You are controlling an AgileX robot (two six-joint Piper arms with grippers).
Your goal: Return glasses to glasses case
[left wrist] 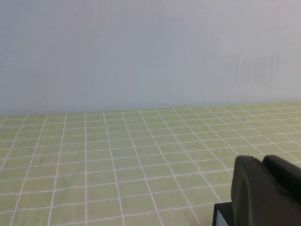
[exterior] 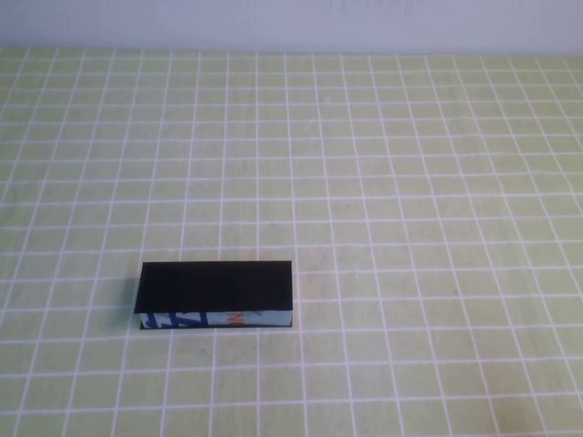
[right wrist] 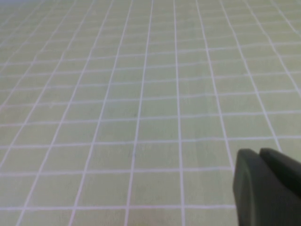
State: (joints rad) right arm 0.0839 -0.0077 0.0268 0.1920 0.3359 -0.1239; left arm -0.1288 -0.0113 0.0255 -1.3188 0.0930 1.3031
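The glasses case [exterior: 216, 295] lies on the table at the front left. Its black lid is down and its light blue front with dark blue and orange marks faces me. The glasses are hidden. Neither arm shows in the high view. My left gripper [left wrist: 262, 159] shows in the left wrist view, shut and empty, with a corner of the case [left wrist: 220, 215] just beside its fingers. My right gripper [right wrist: 259, 151] shows in the right wrist view, shut and empty, above bare table.
The table is covered with a green cloth with a white grid [exterior: 410, 182]. A pale wall [left wrist: 141, 52] rises behind the table's far edge.
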